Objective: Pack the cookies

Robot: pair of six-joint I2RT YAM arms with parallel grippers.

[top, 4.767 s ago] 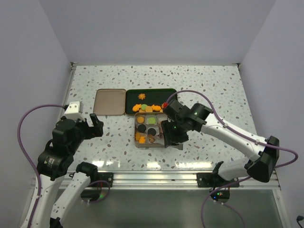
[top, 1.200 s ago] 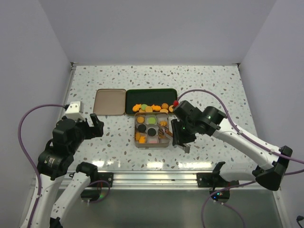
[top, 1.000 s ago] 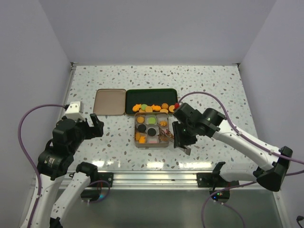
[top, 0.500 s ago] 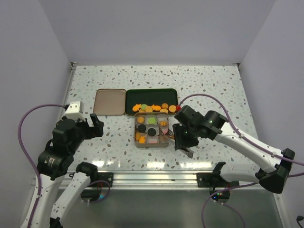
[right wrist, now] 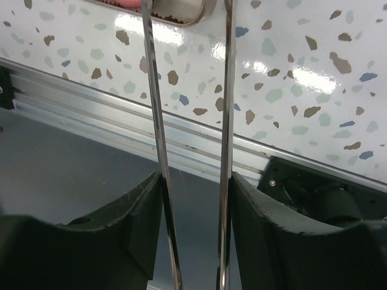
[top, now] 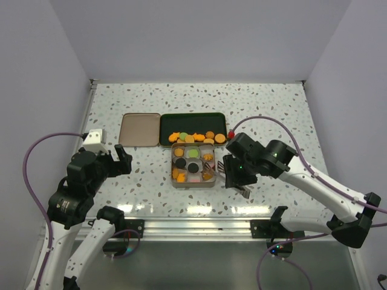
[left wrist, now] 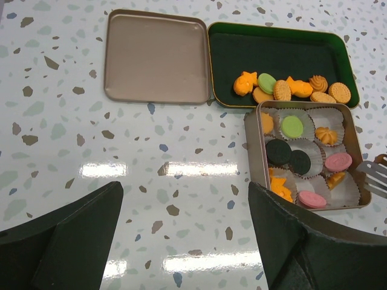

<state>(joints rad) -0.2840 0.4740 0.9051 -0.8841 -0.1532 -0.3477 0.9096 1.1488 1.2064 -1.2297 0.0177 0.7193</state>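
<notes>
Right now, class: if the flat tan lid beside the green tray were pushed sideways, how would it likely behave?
The tan lid looks thin and empty, so probably light. Lying flat on the glossy table, it would likely slide rather than tip. Its low rim probably gives little to pinch.

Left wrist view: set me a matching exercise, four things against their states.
Things:
1. lid
2. green tray
3. tin
4. left gripper

States:
A. cookies sit in paper cups
B. open, holding nothing
C. bare inside
D. loose cookies along the edge by the tin

Pairs: 1-C, 2-D, 3-A, 4-B
</notes>
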